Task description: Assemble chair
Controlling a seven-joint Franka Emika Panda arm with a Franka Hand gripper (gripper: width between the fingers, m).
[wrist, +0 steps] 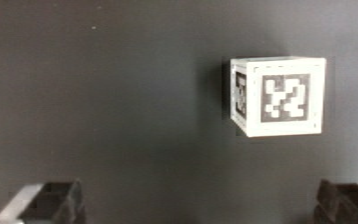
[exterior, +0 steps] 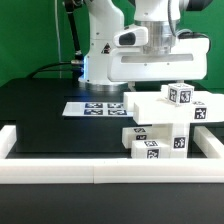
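Small white blocky plastic chair parts (exterior: 165, 122) with square black-and-white tags sit stacked on the black worktop (exterior: 45, 115), at the exterior view's right, just behind the long white border rail (exterior: 60, 168). Their long axes run sideways. Marker board (exterior: 95, 108) lies flat behind. Pincer (wrist: 197, 200) stands wide, holding nothing, above one tagged white block (wrist: 279, 95).

White chair parts (exterior: 165, 118) are looking like smooth matt plastic; the black table (exterior: 40, 110) is looking matt, the arm (exterior: 150, 40) glossy.
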